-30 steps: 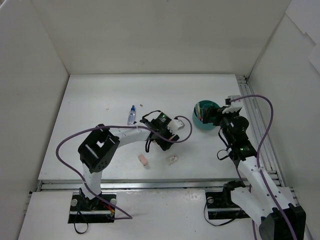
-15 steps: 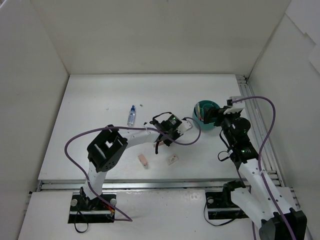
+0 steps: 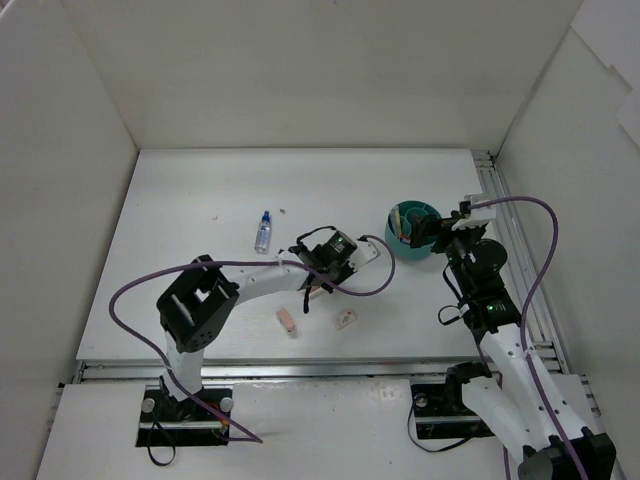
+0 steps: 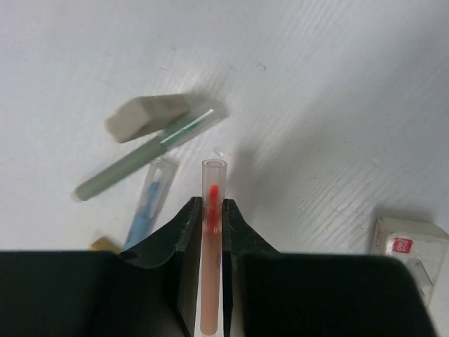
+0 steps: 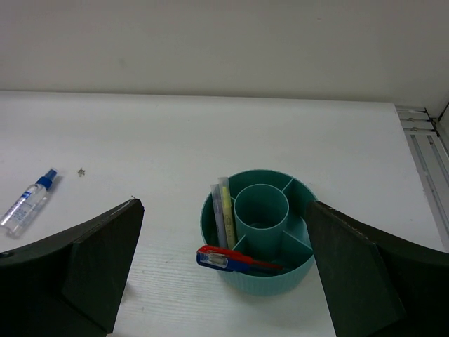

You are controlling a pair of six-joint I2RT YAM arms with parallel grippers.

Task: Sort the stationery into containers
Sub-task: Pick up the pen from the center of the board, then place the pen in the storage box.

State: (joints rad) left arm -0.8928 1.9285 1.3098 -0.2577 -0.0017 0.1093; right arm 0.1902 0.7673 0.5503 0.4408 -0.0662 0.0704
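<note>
Noted a white tabletop under both arms.

Found the teal bowl straight ahead of the right claw, framed between its two fingers and touching neither. Logged that claw as spread wide, gripping nothing. Counted a round middle cup in the bowl, with wedge compartments around it. Saw a grey pen and a yellow stick side by side in the wedge on the claw's left. Saw a red-and-blue pen lying across the rim nearest the claw.

Found the left claw low over the tabletop, pinched nearly closed on a clear pen with red inside, with the pen's end sticking out ahead of the fingertips. Marked a grey-green pen ahead and left of that claw, lying slantwise. Marked a blue pen just left of the left finger, beside the grey-green one.

Spotted the clear blue-capped bottle flat on the tabletop, well off to the right claw's left and apart from the bowl.

Noted a whitish eraser against the far side of the grey-green pen. Saw a white eraser with a red mark well right of the left claw. From above, picked out a pink eraser near the left claw, toward the arm bases. Glimpsed a tan corner farther left of that claw, mostly hidden by its body.
</note>
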